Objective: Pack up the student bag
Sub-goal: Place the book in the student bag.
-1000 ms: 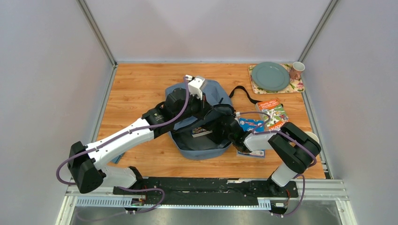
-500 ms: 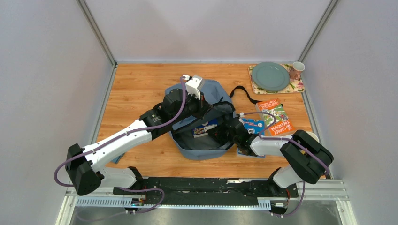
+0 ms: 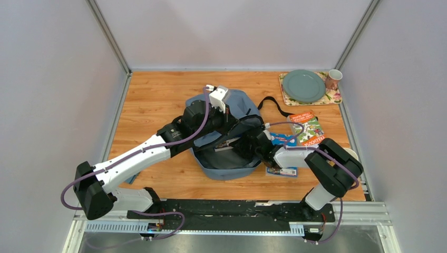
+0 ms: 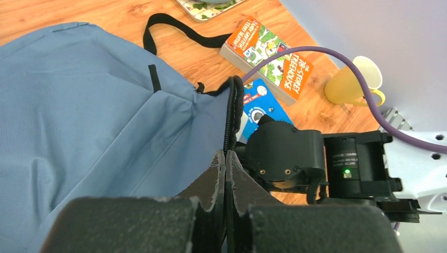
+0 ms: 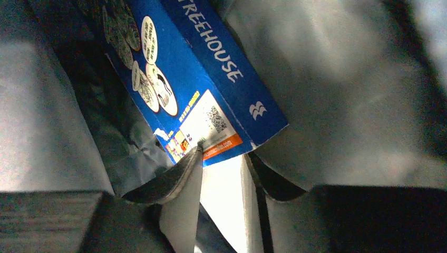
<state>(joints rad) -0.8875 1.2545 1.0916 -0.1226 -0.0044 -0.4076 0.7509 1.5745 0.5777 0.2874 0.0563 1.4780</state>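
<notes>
**Condition.** The left gripper (image 4: pixel 225 163) was clenched on the zip edge (image 4: pixel 230 121) of the student bag (image 4: pixel 95 105), so that the mouth was lifted open. The student bag lay at the middle of the table (image 3: pixel 153 100), with its mouth turned toward the right arm. The right gripper (image 5: pixel 224 168) was reached inside that mouth. Its jaws were set on either side of the lower edge of a blue book (image 5: pixel 211 68), which was already surrounded by the lining. Whether that book was clamped or merely straddled could not be told.

**Faults to be expected.**
- If the zip edge were allowed to slip from the left gripper, the mouth would probably collapse onto the right gripper and the blue book.
- If the right gripper were drawn back while clamped, the blue book would likely be dragged out again.
- A corner of the blue book could be caught in a fold of the lining and left short of fully seated.
- The second blue book (image 4: pixel 258 105), just beside the mouth and under the right arm, could be shoved by that arm.

**Count.**
- Student bag: one.
- Books: three. One was in the bag; the second blue book and an orange book (image 3: pixel 308 128) lay on the table.
- Plate (image 3: pixel 304 85): one, on one mat (image 3: pixel 287 99).
- Cups: two, a pink mug (image 3: pixel 332 79) and a yellow cup (image 4: pixel 354 84).
</notes>
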